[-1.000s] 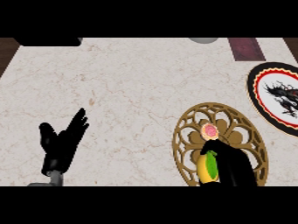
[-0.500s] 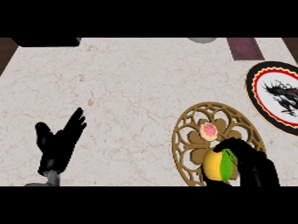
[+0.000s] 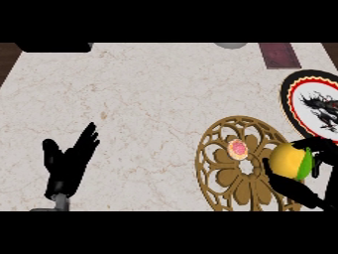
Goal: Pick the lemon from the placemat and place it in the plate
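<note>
The lemon (image 3: 289, 161), yellow with a green end, sits in my right hand (image 3: 319, 174), whose fingers and thumb curl round it. It hangs over the right edge of the round gold filigree placemat (image 3: 230, 171). The plate (image 3: 322, 107), white with a black dragon and a red and black rim, lies just beyond, up and to the right of the lemon. My left hand (image 3: 67, 163) rests open at the lower left, fingers up, far from both.
A small pink and red disc (image 3: 238, 148) lies on the placemat near its middle. A dark maroon block (image 3: 278, 54) and a grey round object (image 3: 231, 45) sit at the counter's far edge. Dark wood borders the marble counter at left.
My right hand has carried the lemon up and to the right, from the placemat's lower middle to its right edge, closer to the plate. The left hand has stayed still.
</note>
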Motion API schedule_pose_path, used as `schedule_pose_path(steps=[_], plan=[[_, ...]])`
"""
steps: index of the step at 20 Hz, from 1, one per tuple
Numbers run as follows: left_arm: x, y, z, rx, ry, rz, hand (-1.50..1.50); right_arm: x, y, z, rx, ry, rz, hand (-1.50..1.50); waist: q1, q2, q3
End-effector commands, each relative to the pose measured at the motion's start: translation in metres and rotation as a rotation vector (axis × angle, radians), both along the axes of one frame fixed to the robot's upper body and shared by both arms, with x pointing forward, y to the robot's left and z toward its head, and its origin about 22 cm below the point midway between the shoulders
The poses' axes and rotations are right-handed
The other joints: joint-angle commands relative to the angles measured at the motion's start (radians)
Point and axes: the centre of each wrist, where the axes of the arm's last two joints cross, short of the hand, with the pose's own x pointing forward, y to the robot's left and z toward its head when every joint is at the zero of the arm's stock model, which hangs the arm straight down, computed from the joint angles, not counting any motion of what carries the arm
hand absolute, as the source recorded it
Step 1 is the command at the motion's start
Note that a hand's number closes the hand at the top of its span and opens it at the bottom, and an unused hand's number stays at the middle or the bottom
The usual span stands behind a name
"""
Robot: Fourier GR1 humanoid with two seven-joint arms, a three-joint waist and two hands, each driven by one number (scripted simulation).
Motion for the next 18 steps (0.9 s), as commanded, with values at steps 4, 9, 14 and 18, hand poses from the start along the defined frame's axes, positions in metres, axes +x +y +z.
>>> schedule_pose_path(steps=[4,9,14,18], plan=[[-0.006,-0.016,-0.009,0.018,-0.02,-0.002,0.0,0.041,-0.081,-0.016,0.011,-0.082,-0.145,1.5,0.008,0.001,0.0],[0.001,-0.009,-0.009,-0.007,-0.01,-0.015,0.0,0.078,-0.133,-0.031,-0.004,-0.14,-0.249,1.5,0.02,0.005,0.001],[0.001,-0.007,0.0,-0.007,-0.01,-0.031,0.0,0.109,-0.172,-0.039,0.001,-0.131,-0.26,1.5,0.027,0.006,0.002],[0.005,-0.02,-0.004,0.013,-0.027,-0.012,0.0,0.12,-0.212,-0.026,-0.005,-0.134,-0.262,1.5,0.032,0.01,0.002]])
